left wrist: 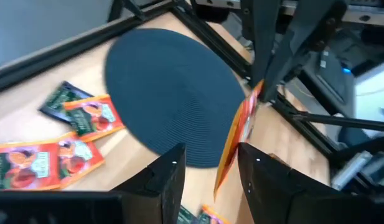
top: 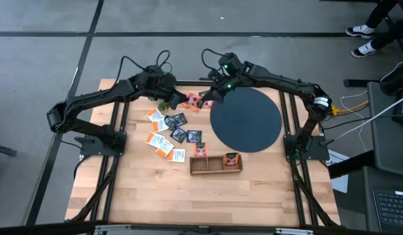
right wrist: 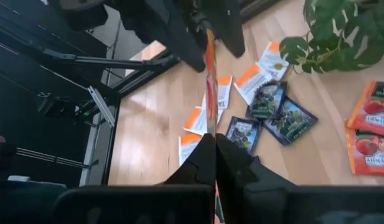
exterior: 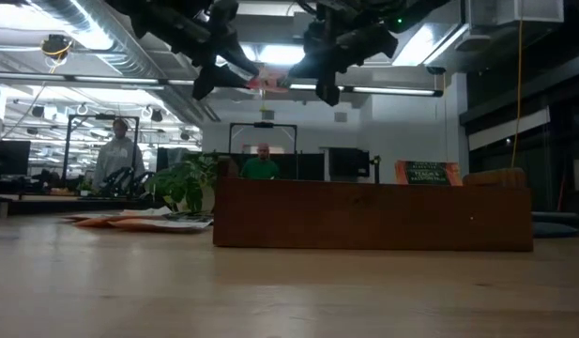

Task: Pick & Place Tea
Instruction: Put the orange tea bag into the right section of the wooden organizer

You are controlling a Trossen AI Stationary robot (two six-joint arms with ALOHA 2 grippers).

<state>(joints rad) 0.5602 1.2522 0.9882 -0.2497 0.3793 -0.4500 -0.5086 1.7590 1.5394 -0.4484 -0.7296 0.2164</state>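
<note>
High: both arms meet above table's far edge, likely a handover. Left wrist: left gripper part open, jaws flanking flat orange-red tea packet. Right wrist: right gripper clenched on packet's edge, handing it over.

"AHMAD" on orange-red tea packet

A black disc, a wooden tray and a leafy plant sit on the table.
</note>
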